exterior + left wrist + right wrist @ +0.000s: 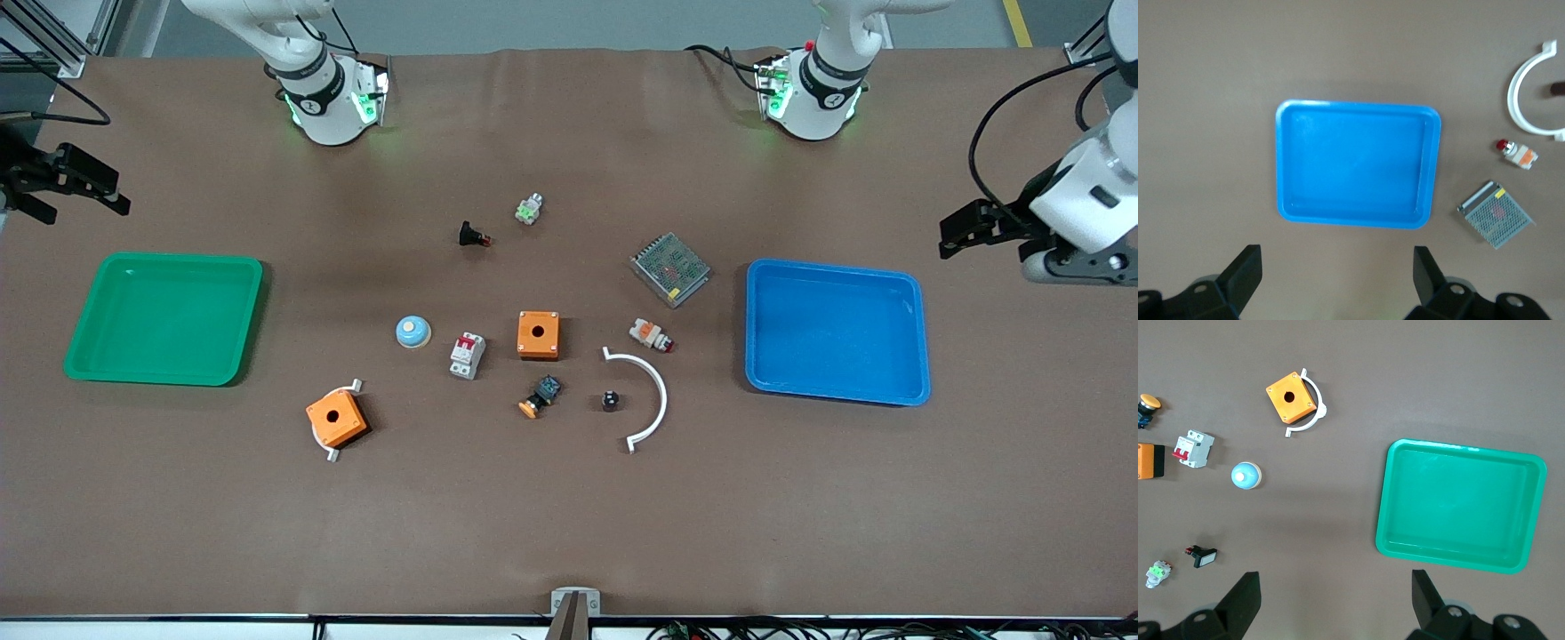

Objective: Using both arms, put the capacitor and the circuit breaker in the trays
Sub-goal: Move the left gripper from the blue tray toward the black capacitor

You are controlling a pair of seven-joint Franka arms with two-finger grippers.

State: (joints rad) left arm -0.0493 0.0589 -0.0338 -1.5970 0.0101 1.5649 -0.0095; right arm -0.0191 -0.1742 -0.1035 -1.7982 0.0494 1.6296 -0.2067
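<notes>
Nothing is picked up yet, so the step in hand looks like the first reach, and doing it well is mostly a matter of choosing the right small part. At the right arm's end of the table, the right gripper (84, 191) hangs with its fingers spread wide and empty, over the bare worktop edge just farther from the front camera than the green tray (98, 364). Moving along, the circuit breaker (467, 355) lies on the brown worktop (569, 533) near the middle, between the blue-topped round part (413, 332) and the central orange box (539, 334); the right wrist view shows its red toggle facing up (1193, 449). A good grasp would close across its 2 long sides, coming straight down so neither neighbour is nudged. Further along, the capacitor (610, 400) stands inside the curve of the white arc (656, 391), apart from it, with the black-and-orange pushbutton (540, 396) beside it. It is tiny and round, so it will likely roll or tip if the fingers land off-centre; a low, centred pinch seems wise, with the arc kept clear. At the left arm's end, the left gripper (973, 229) moves with fingers apart, holding nothing, above the worktop just off the corner of the blue tray (920, 356).
</notes>
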